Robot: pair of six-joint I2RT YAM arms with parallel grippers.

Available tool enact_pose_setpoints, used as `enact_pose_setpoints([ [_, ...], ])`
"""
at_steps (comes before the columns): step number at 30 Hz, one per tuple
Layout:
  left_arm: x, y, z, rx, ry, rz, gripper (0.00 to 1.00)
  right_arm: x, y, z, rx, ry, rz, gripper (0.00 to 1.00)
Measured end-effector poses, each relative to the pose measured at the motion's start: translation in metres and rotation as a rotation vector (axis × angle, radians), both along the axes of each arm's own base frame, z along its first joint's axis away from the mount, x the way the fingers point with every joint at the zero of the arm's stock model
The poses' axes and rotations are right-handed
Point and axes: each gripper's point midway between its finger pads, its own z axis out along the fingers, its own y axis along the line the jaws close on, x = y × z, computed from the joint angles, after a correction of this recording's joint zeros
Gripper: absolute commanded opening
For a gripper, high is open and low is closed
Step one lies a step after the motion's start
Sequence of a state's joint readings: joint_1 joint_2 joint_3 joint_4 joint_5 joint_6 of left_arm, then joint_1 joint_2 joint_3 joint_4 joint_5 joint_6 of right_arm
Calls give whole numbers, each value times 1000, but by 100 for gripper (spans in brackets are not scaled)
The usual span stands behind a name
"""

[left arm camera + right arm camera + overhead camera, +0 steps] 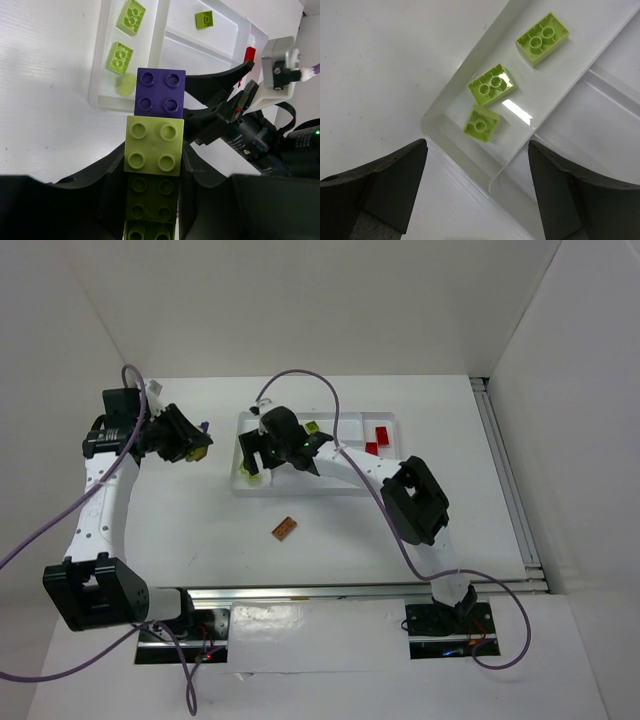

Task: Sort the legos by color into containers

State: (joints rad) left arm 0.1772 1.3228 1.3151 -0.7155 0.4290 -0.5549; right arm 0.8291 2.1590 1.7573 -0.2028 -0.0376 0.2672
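We count three lime green plastic bricks in end compartment of flat white tray, right gripper spread wide above. Left gripper clamps lime brick stack (one purple brick at tip). Two red bricks at opposite end; one brown-orange brick outside tray.

A flat white rectangular plastic tray lies on the worktop. Three small lime green studded bricks lie in its narrow left end section, a fourth lime brick in a section beside it, and two red bricks toward the right end. A brown-orange brick lies on the worktop before the tray. A purple four-stud brick tops a lime green stack — clamped between the left fingers.
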Motion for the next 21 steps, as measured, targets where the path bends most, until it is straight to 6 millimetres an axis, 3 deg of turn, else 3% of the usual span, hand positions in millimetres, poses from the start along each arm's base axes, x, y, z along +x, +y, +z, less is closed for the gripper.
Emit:
enact_pose_setpoints([
  [2,-1,0,1,0,-1,-1,0,2,1,4,9,-9,-1,89],
  [7,-2,-1,-1,-2,3,-2,0,-2,-9,9,-2,-21,-19,73],
  [9,-4,-2,-6,-8,16,-5,0,-11,-21,11,-13,-15,-31,69],
  [13,-9,-14,-14,-29,34,-52,0,-50,-63,20,-11,22,-45,72],
  [15,-9,-35,-16,-43,4,-146,0,-75,-81,32,29,52,-12,80],
  [17,-14,-67,-19,-72,-17,-277,0,-92,-99,50,85,63,13,81],
  [21,-28,-127,-33,-139,-10,-537,0,-101,-146,78,138,39,-57,81],
])
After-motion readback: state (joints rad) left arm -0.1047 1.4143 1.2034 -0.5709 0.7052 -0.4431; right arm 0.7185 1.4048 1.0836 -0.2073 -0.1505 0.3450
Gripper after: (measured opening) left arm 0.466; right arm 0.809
